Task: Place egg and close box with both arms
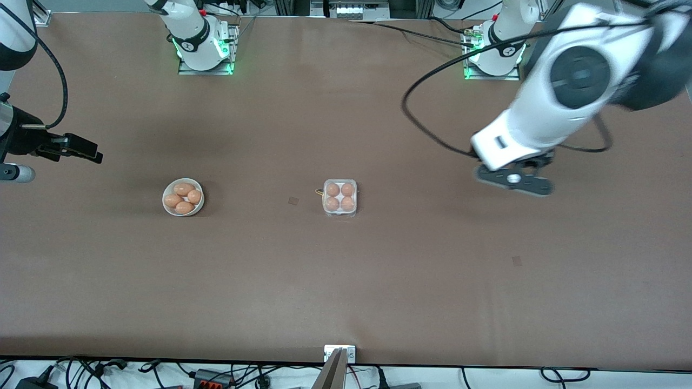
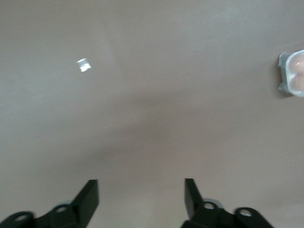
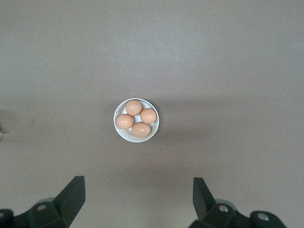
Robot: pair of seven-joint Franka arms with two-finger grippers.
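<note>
The egg box (image 1: 340,198) is sitting near the middle of the brown counter (image 1: 346,281), its clear lid lying closed over the whitish tray. Four brown eggs (image 1: 340,196) are filling its four cells, one to each. In the left wrist view only a corner of the box (image 2: 292,72) is showing at the frame's edge, with two eggs visible through the plastic.

Toward the right arm's end of the counter, well apart from the box, a round white bowl (image 1: 183,197) is resting at about the same depth from the front camera. Four more brown eggs (image 1: 184,197) are lying in it, packed close together. The right wrist view is looking straight down on that bowl (image 3: 136,120).

The left claw (image 1: 513,181) is hanging in the air over bare counter toward the left arm's end, off to the side of the box and touching nothing. Its two black fingers (image 2: 89,195) are standing well apart, with only counter showing between them.

The right claw (image 1: 81,148) is waiting above the counter at the right arm's end, apart from the bowl. Its fingers (image 3: 74,194) are spread wide and are gripping nothing.

A small pale mark (image 2: 84,64) is showing on the counter in the left wrist view.
</note>
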